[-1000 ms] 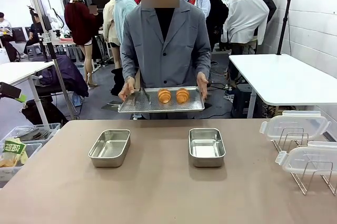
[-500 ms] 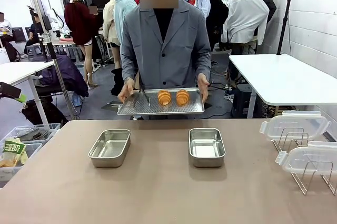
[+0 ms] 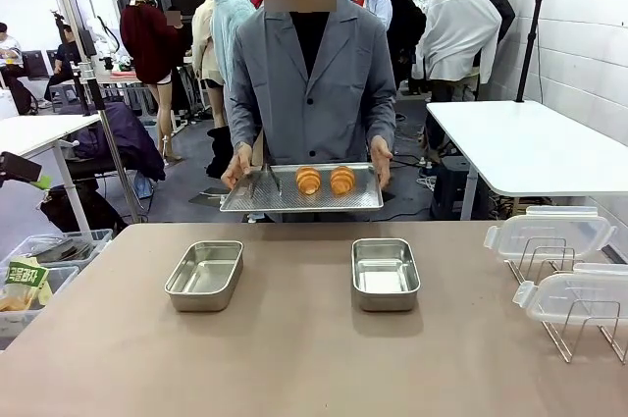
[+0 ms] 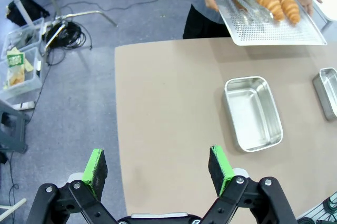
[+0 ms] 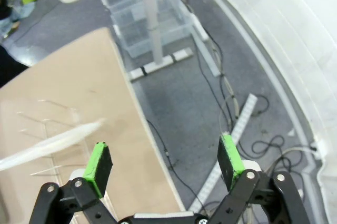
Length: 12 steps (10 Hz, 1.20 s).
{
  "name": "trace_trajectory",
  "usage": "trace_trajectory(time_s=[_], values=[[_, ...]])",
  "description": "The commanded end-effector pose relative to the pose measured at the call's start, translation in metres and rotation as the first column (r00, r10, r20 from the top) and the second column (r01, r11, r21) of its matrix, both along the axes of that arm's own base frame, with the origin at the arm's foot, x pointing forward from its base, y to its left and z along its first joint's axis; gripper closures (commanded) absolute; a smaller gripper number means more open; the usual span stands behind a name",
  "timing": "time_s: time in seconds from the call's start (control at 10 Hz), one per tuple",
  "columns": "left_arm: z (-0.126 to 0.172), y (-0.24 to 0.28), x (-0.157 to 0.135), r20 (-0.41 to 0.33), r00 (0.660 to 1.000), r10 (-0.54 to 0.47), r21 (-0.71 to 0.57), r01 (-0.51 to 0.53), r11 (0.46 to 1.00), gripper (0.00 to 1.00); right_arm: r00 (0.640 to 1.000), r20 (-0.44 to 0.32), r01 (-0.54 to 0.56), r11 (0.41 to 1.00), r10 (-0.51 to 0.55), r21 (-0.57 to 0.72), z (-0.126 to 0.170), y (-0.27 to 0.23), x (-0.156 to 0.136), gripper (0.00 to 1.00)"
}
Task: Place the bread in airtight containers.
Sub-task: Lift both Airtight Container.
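Note:
A person at the far side holds a long perforated steel tray [image 3: 285,203] with two golden bread rolls [image 3: 308,180] [image 3: 341,180] and metal tongs on it. In the left wrist view the rolls [image 4: 269,3] [image 4: 289,8] lie on that tray [image 4: 268,26]. Two empty steel containers [image 3: 205,275] [image 3: 385,273] sit on the brown table; the left one [image 4: 253,113] shows fully in the left wrist view, the other [image 4: 327,91] at its right edge. My left gripper [image 4: 158,166] is open above the table's left edge. My right gripper [image 5: 164,163] is open, over the table's right edge and the floor.
Two clear clip lids [image 3: 545,234] [image 3: 577,296] rest on a wire rack [image 3: 569,324] at the table's right; one lid [image 5: 50,142] blurs into the right wrist view. Plastic bins [image 3: 39,265] stand on the floor to the left. A white table [image 3: 530,147] stands at the back right.
The person has shifted slightly to the right with the tray; the rolls moved a little right with it. Both grippers stay open.

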State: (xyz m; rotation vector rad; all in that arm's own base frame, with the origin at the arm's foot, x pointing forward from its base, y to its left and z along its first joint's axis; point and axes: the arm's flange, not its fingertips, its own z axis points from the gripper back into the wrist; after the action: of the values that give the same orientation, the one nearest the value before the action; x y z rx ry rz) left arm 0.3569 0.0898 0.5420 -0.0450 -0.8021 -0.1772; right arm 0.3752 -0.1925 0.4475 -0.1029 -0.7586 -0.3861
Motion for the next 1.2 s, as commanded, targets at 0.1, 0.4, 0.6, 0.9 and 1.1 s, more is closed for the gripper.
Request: trace_trajectory(time_s=[0.1, 0.4, 0.6, 0.9, 1.1], values=[[0.023, -0.059, 0.026, -0.033, 0.996, -0.087, -0.075, 0.084, 0.994, 0.0, 0.98, 0.048, -0.195, 0.981, 0.195, 0.009, 0.097, 0.091, 0.007, 0.0], [0.016, -0.102, 0.065, -0.128, 0.989, -0.068, -0.059, 0.061, 0.996, 0.0, 0.899, -0.198, -0.386, 0.92, 0.392, 0.071, 0.139, 0.206, 0.013, 0.0], [-0.009, -0.115, 0.095, -0.167, 0.986, -0.006, -0.14, -0.018, 0.99, 0.0, 0.83, -0.308, -0.457, 0.883, 0.466, 0.105, 0.12, 0.267, 0.017, 0.0], [-0.007, -0.115, 0.079, -0.149, 0.988, -0.045, -0.081, 0.033, 0.996, 0.0, 0.85, -0.258, -0.458, 0.886, 0.46, 0.074, 0.127, 0.264, 0.002, 0.0], [-0.025, -0.117, 0.082, -0.179, 0.984, -0.018, -0.115, -0.003, 0.993, 0.0, 0.83, -0.305, -0.461, 0.882, 0.467, 0.095, 0.115, 0.28, 0.005, 0.0]])
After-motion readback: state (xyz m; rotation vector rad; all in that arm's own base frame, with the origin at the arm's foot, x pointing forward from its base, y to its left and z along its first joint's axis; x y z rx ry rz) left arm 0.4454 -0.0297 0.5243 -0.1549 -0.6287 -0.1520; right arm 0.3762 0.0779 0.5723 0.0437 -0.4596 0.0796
